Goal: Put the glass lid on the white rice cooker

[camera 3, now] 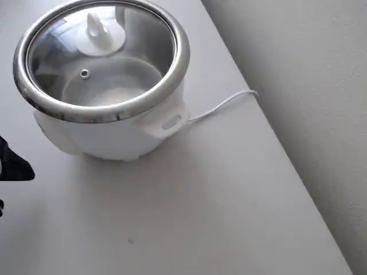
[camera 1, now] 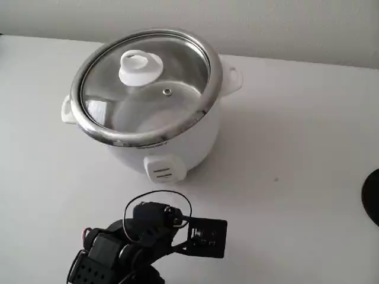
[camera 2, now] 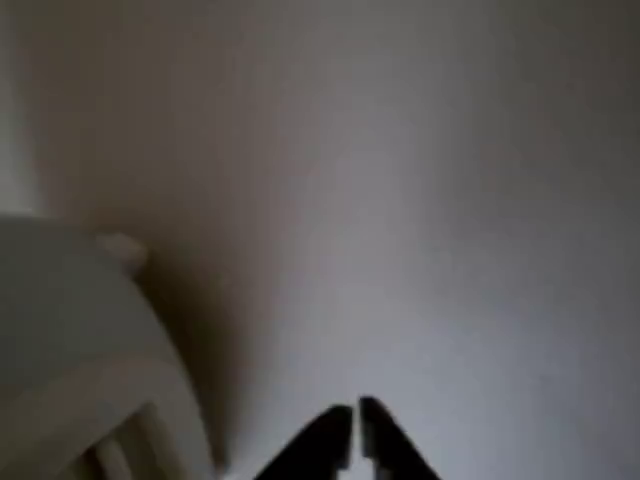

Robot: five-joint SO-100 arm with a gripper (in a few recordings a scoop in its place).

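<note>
1. Fixed view: the glass lid (camera 1: pixel 148 83) sits seated inside the wide steel rim of the white rice cooker (camera 1: pixel 172 145), level as far as I can judge, its white knob (camera 1: pixel 141 67) up and the steam-vent eyelet just in front of it. The cooker stands on the table (camera 1: pixel 296 148); the dark arm (camera 1: pixel 148 239) is low at the near edge, well apart from it.

2. Wrist view: the end effector (camera 2: pixel 355 435) shows as two dark fingertips pressed nearly together with nothing between them, over bare table. The cooker's white side (camera 2: pixel 70 330) lies to the left, clear of the tips.

3. Overhead view: the lid rests within the rim all the way round.

4. Judgement: placing looks done, with the release over. The next move probably calls only for keeping the arm away from the cooker and parking it.
</note>
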